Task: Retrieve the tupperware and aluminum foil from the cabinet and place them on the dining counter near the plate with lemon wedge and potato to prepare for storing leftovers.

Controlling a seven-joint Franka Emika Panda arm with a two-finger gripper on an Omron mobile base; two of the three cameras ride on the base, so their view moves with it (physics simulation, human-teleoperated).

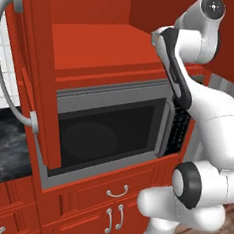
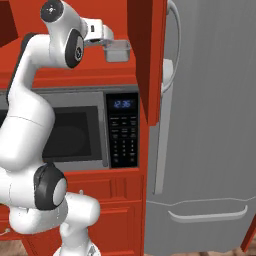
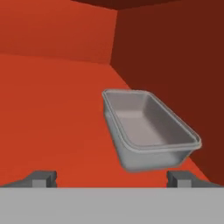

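Red cabinetry is seen across the kitchen wall, with a grey microwave built in under the cabinet, whose door is swung wide open; its curved silver handle is seen at the left edge. A black marble worktop is seen lower left, and red drawers below the microwave. From the right base view, a grey refrigerator is seen just beside the open door.

Inside the cabinet, on its red shelf floor, the tupperware is seen upright and near the right-hand inner wall. The gripper is held at the cabinet mouth with its fingers spread wide apart. The tub is not touched; it sits just beyond the fingertips, toward the right one.
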